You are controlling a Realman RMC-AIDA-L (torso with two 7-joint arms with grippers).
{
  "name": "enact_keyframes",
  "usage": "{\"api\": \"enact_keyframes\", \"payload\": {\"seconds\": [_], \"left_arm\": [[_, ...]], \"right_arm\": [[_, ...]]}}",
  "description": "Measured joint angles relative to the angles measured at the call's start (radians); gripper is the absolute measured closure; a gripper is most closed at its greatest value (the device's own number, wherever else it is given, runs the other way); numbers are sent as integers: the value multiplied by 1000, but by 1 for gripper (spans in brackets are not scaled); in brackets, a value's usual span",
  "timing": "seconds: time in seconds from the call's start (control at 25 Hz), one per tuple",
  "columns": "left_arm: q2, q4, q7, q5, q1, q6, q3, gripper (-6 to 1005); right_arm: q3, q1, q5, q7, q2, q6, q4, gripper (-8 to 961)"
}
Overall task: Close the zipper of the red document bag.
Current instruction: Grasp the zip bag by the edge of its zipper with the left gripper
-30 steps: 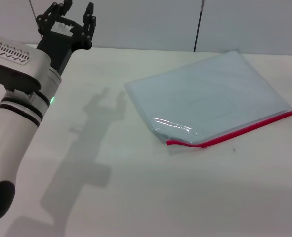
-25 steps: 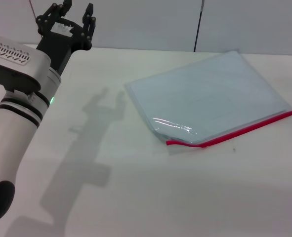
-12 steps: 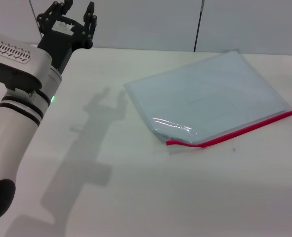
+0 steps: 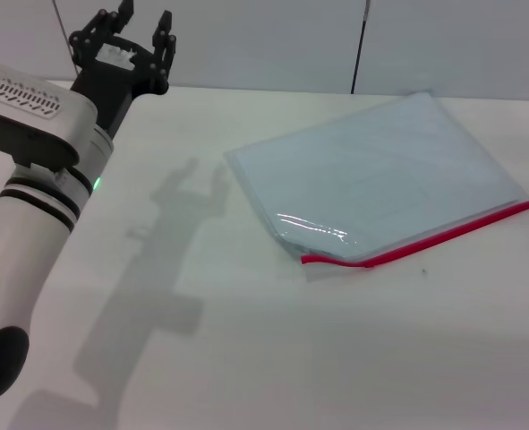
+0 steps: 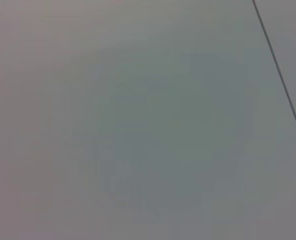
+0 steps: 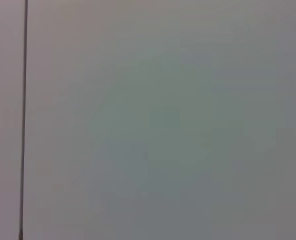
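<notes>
We are holding our left end effector [image 4: 139, 40] partly open at the frame's upper left; the red document bag [image 4: 380, 175] is lying centre-right on the surface [image 4: 246, 358], its zipper [image 4: 425, 240] running along the near edge

The red document bag [image 4: 380, 175] lies on the table [image 4: 246, 340], right of the left pincer [image 4: 139, 40].

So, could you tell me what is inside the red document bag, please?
Nothing distinct shows through the red document bag: its translucent face looks evenly pale, with glare near the zipper. Blank sheets inside cannot be ruled out. The left gripper is raised, well away from it.
</notes>
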Motion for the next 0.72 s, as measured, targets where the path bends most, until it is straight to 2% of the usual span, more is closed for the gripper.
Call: {"api": "enact_keyframes", "payload": {"seconds": [0.12,0.32,0.52,0.56,0.6,0.72], "left_arm": [[3,-6,0,0,-1,-33,9,550],[10,-44,-14,3,-24,-172,13,549],[29,-179,0,13,-40,-453,-4,549],[29,-179,0,13,-40,-453,-4,549],[50,-263,22,14,-45,-603,-9,548],[62,-352,59,14,-53,-763,-29,548]], "right_arm": [[0,2,0,-1,0,-11,1,288],[0,4,0,-1,-1,-25,1,288],[0,8,-1,-2,-1,-46,1,288],[0,9,-2,-2,-1,-48,1,288],[0,10,-2,-2,-1,-49,1,288],[0,12,-3,-1,-1,-49,1,288]]}}
